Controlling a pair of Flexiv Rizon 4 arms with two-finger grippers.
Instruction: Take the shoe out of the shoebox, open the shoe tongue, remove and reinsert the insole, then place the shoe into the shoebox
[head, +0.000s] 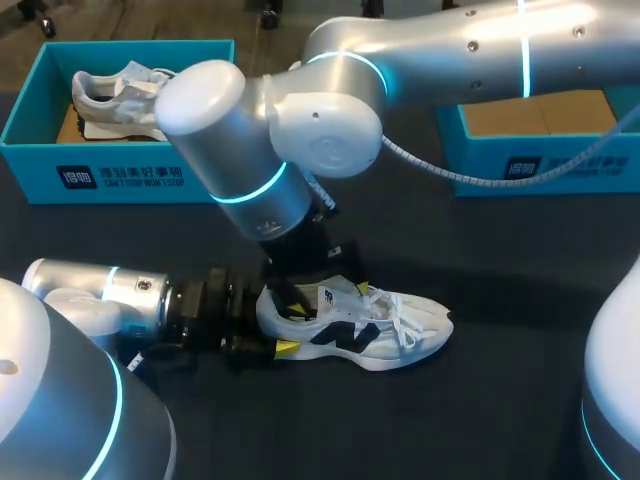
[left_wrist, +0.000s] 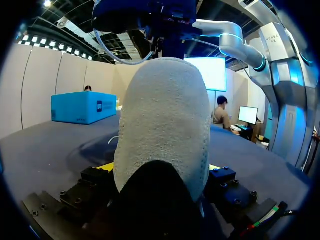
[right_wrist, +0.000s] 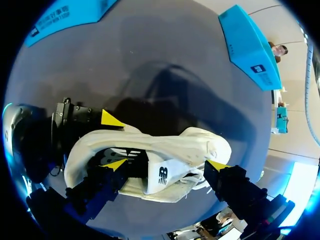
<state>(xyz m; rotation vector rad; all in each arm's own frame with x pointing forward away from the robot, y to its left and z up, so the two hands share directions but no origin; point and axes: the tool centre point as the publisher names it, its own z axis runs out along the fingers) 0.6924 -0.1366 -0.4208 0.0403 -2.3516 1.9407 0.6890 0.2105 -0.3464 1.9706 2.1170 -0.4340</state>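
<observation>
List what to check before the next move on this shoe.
1. Shoe out of its box, lying on the table: ok.
2. Left gripper shut on the heel: ok.
3. Right gripper open, over the shoe's opening: ok.
4. Tongue between the right gripper's fingers: ok.
5. Insole in place inside the shoe: cannot tell, the inside is dark.
</observation>
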